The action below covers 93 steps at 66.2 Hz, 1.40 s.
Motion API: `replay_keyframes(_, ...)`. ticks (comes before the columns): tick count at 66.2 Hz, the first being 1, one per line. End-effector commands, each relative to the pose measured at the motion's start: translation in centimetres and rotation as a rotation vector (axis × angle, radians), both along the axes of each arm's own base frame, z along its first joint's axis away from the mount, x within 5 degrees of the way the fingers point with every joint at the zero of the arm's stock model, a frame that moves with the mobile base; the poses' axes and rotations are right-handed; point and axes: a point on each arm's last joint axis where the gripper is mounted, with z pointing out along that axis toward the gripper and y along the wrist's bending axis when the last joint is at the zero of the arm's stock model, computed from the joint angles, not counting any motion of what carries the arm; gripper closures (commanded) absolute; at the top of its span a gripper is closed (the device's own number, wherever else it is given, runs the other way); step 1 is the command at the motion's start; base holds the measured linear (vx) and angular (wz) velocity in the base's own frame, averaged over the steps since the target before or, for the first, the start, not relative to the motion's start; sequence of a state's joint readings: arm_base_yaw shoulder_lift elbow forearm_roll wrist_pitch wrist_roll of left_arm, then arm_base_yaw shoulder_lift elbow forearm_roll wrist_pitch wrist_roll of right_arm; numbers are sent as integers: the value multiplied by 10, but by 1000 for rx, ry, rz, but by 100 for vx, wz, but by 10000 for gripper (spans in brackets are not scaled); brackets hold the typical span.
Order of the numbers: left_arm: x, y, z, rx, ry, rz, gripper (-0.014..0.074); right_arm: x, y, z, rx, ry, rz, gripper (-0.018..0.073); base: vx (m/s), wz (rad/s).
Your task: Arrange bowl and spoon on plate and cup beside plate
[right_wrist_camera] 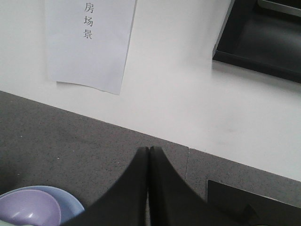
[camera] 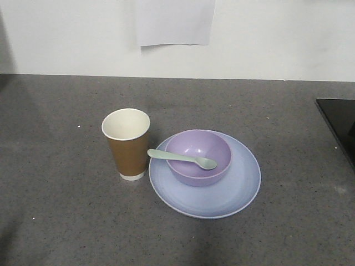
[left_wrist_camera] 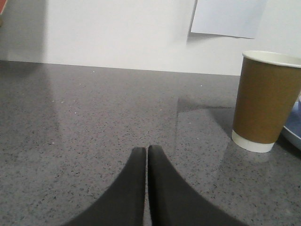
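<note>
On counter: cup (left_wrist_camera: 267,101) right of closed left fingers (left_wrist_camera: 136,162); bowl (right_wrist_camera: 29,211) lower-left of closed right fingers (right_wrist_camera: 138,162).

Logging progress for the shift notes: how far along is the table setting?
It looks finished. The bowl sits on the plate, the spoon rests across the bowl's rim, and the cup stands upright beside the plate. Nothing is in hand: the left gripper and right gripper are shut and empty. Nothing visible remains.
</note>
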State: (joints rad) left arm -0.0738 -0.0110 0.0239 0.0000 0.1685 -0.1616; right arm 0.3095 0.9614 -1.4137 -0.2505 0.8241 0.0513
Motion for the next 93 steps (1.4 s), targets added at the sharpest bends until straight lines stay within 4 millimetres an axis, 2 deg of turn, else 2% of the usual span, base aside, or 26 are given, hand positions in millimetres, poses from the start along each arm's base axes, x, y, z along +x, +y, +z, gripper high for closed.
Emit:
replay_keyframes(1,-2,0,12,-13,-90,1,603,-4,-1,13,1,-96,5,569,0,0)
replay_keyframes(75,-1,0,12,-16,-85,1,603,-3,0,11,14,-82,15,569,0,0)
replay_keyframes(78,-1,0,12,-16,-85,1,603,-11,-3,11,8,-100,9,569,0,0)
replay_keyframes(81,-1,0,12,-16,-85,1,603,-15,-4,7,14,-111,15,569,0,0)
replay_keyframes(86,-1,0,12,-16,-85,1,603,-22,-4,-11,28,-128,36,569,0,0)
replay_keyframes(93,-1,0,12,-16,-85,1,603,-32,-9,-54,19,-185,36,569,0,0)
